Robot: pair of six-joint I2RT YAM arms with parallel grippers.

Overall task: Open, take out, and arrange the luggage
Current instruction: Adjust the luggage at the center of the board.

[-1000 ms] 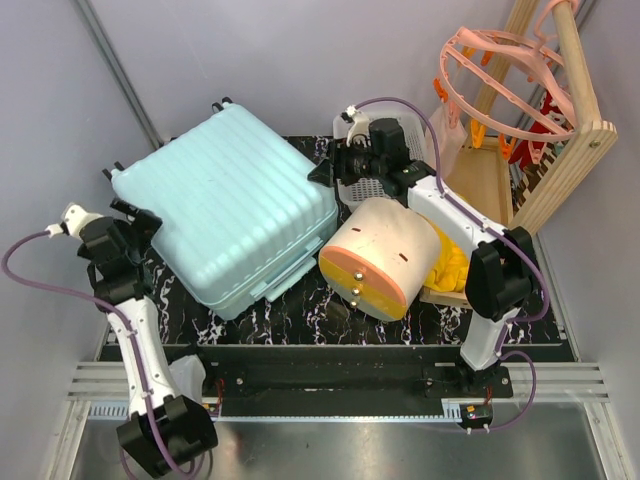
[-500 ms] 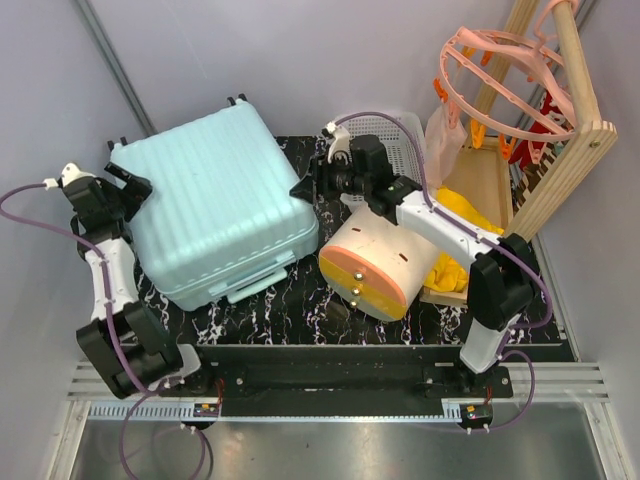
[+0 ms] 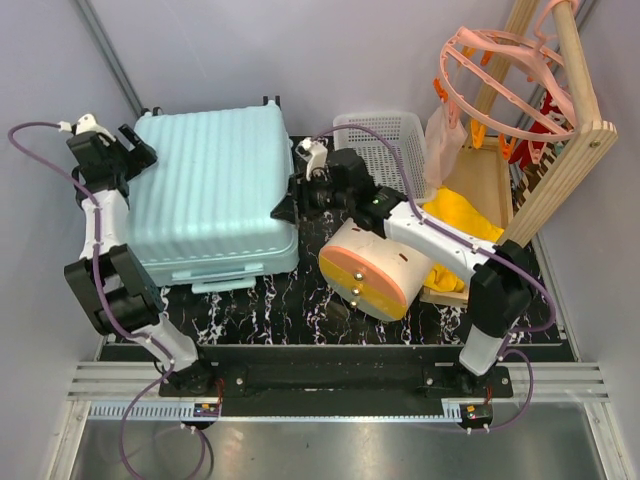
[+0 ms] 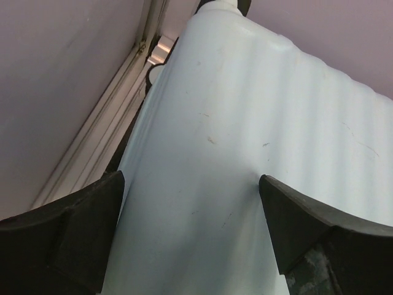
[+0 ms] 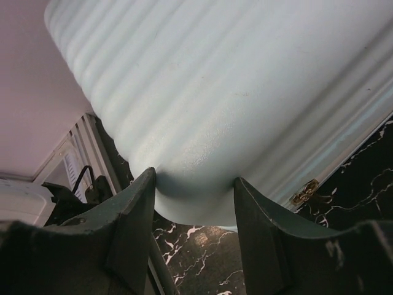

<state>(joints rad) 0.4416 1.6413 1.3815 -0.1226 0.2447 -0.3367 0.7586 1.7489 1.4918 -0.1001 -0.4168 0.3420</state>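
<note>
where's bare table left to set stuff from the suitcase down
Best patch: the marble tabletop strip in front of the suitcase, running to the arm rail and the cream cylinder. A narrower strip lies in front of the cylinder. The right is crowded: white basket, yellow cloth, wooden rack with hangers.
</note>
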